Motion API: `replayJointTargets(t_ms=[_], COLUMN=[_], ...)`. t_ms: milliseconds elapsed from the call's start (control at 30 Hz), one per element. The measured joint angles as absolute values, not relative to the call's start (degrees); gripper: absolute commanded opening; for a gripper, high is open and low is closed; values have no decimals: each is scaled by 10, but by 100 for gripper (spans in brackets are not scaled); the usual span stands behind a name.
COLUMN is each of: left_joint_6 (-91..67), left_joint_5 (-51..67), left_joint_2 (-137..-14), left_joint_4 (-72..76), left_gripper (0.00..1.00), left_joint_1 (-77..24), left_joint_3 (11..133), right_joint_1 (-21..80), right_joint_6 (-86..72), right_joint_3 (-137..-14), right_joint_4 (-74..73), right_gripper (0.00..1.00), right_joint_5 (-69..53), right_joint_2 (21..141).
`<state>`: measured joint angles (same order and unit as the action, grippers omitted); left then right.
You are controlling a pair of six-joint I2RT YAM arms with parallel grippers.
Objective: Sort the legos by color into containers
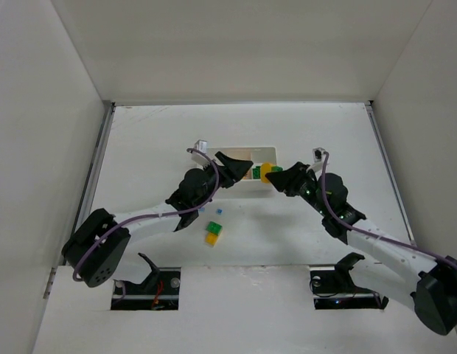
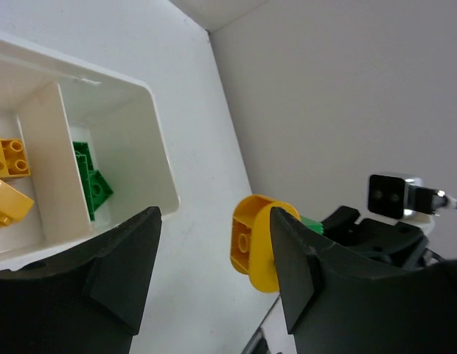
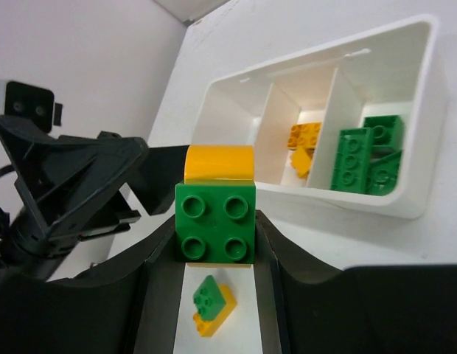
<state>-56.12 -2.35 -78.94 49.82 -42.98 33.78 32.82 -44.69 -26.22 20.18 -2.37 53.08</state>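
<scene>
My right gripper [image 3: 215,230] is shut on a green lego [image 3: 215,220] stacked on a rounded yellow piece [image 3: 219,164], held above the table just in front of the white tray [image 3: 405,208]. My left gripper [image 2: 214,258] is open, and its right finger [image 2: 306,258] sits right beside that yellow piece [image 2: 250,243]. In the top view the two grippers [image 1: 239,171] [image 1: 278,179] meet at the tray's near right side. The tray's right compartment holds green legos [image 3: 365,151], the middle one yellow legos [image 3: 306,140]. A green-on-yellow stack [image 1: 213,233] and a tiny light blue lego [image 1: 219,211] lie on the table.
The tray [image 1: 239,150] lies in the middle of the white table, with white walls on both sides and behind. The loose stack [image 3: 212,304] lies nearer me than my right gripper and off to its left. The left arm's body [image 3: 74,184] is close on the right gripper's left.
</scene>
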Motion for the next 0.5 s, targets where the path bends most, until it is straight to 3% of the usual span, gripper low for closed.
replayJointTargets(t_ms=[500], left_joint_6=[-624], left_joint_5=[-15], left_joint_2=[-714], left_joint_4=[608], left_gripper=[58], left_joint_1=[-403], left_joint_3=[253], right_joint_1=[360], right_joint_6=[-613], right_joint_3=[-276], right_joint_4=[432], right_gripper=[26], right_joint_5=[-93], right_joint_2=[692])
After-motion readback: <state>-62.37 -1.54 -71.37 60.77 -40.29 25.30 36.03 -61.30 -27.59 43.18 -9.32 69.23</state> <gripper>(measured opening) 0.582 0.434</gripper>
